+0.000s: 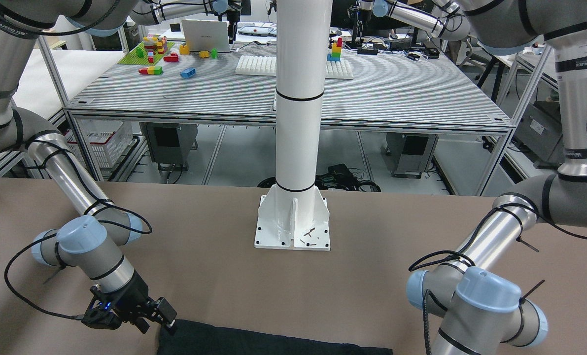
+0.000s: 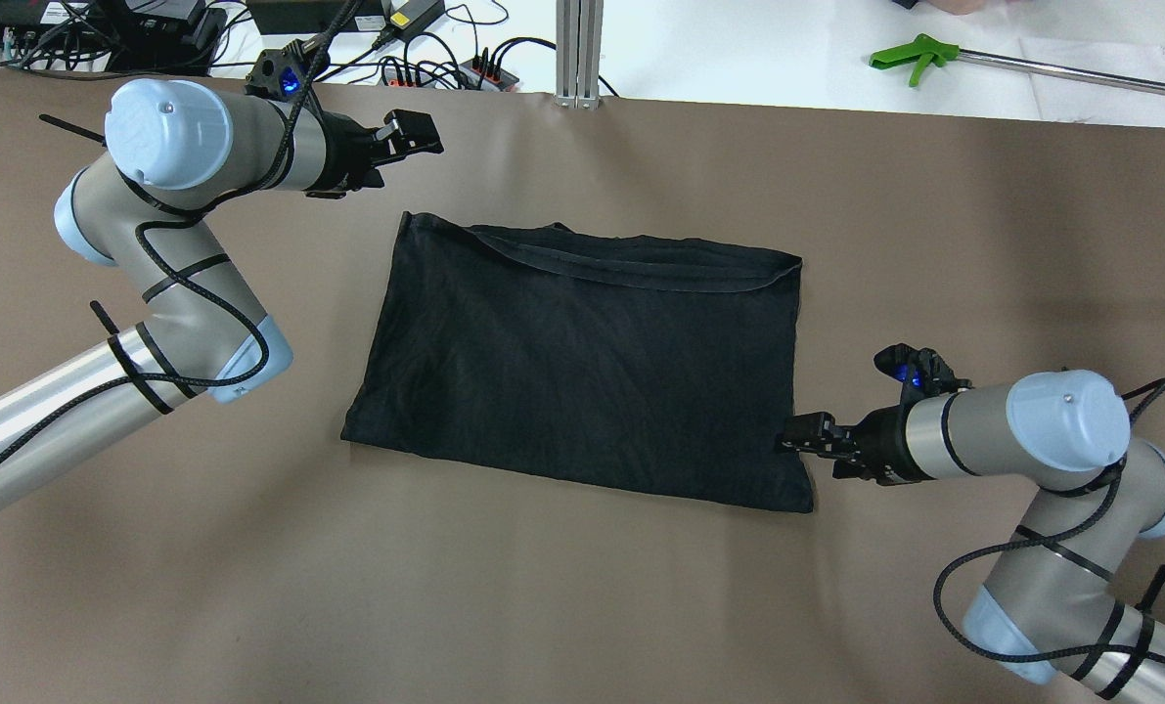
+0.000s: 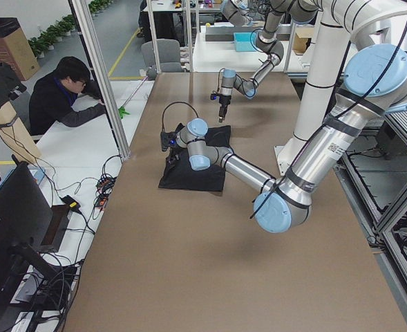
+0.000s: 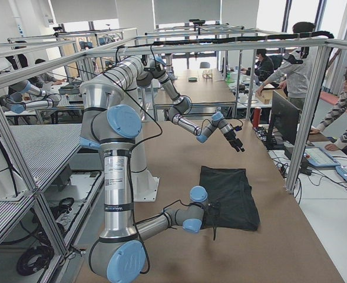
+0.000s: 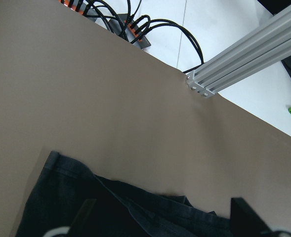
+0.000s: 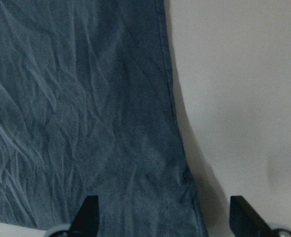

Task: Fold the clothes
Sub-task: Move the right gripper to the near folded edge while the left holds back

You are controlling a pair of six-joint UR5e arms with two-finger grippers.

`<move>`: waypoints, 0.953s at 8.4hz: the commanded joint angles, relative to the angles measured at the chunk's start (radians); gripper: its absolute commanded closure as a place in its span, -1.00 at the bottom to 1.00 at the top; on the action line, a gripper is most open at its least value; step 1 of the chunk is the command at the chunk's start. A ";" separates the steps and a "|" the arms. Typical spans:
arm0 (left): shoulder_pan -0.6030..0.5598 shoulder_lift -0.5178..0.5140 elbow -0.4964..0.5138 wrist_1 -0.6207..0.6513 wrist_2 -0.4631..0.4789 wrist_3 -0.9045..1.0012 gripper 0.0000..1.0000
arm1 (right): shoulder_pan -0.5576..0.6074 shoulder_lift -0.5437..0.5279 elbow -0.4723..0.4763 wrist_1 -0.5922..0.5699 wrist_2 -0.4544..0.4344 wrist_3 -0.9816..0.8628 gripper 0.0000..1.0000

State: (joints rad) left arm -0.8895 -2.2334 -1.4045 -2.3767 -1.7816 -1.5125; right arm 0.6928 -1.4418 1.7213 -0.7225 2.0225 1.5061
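I am holding my right gripper point(image 2: 795, 436) spread wide at the black garment's point(image 2: 582, 352) near corner — my left gripper point(image 2: 414, 132) is hovering, likewise spread, off the far corner.

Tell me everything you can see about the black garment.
The garment is plain black, thin, soft-looking fabric, faintly creased, lying flat as a rough rectangle on the brown table. Hemmed edges show along its far side, where one layer overlaps another. The open right gripper sits at its right edge near the near corner; contact is unclear. The open left gripper hangs beyond its far left corner, apart from it.
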 commanded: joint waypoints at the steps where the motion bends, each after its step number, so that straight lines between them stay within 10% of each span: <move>1: 0.001 -0.002 -0.002 -0.001 0.001 0.000 -0.89 | -0.068 0.000 -0.017 0.000 -0.067 0.003 -0.86; 3: 0.004 -0.005 -0.005 -0.001 0.005 0.000 -0.89 | -0.072 0.000 -0.032 0.008 -0.071 0.003 -0.82; 5: 0.006 -0.005 -0.005 -0.001 0.005 0.000 -0.89 | -0.075 0.001 -0.032 0.008 -0.067 0.006 0.99; 8: 0.006 -0.005 -0.007 -0.002 0.007 0.000 -0.89 | -0.075 0.003 -0.025 0.008 -0.056 0.003 1.00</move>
State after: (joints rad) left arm -0.8837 -2.2381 -1.4097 -2.3778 -1.7752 -1.5125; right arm 0.6178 -1.4395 1.6937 -0.7149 1.9609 1.5112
